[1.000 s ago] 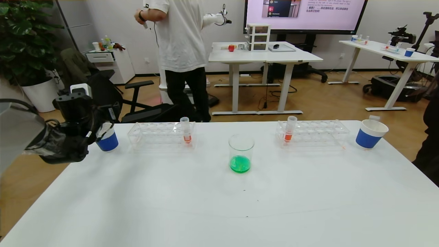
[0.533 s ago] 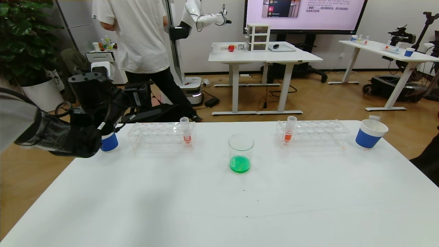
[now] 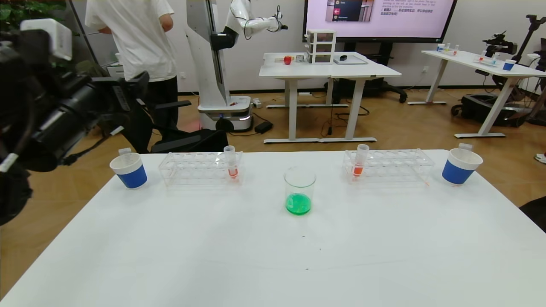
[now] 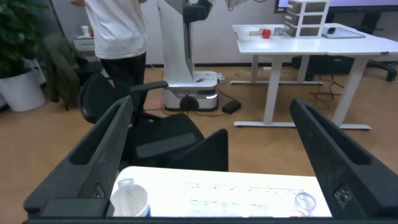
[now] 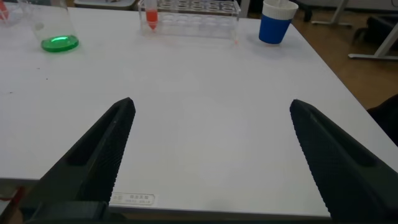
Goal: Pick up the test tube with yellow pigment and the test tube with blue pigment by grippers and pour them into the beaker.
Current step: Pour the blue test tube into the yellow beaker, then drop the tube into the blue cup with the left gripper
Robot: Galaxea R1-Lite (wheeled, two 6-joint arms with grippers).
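Observation:
The beaker (image 3: 300,189) stands at the table's middle with green liquid in its bottom; it also shows in the right wrist view (image 5: 59,31). No tube with yellow or blue liquid is in view. A clear empty-looking tube stands in each paper cup, the left cup (image 3: 129,170) and the right cup (image 3: 460,166). My left gripper (image 3: 128,102) is raised high off the table's far left corner; the left wrist view shows it (image 4: 211,104) open and empty above the left cup (image 4: 130,202). My right gripper (image 5: 211,104) is open and empty over the table's near right part, out of the head view.
Two clear racks, the left rack (image 3: 196,168) and the right rack (image 3: 392,164), each hold one orange-red tube: the left tube (image 3: 231,162) and the right tube (image 3: 359,161). A person, a white robot and a black chair are behind the table at left.
My left gripper has risen from beside the left cup, up and to the left. The person behind has walked left. A dark shape at the right edge has pulled back.

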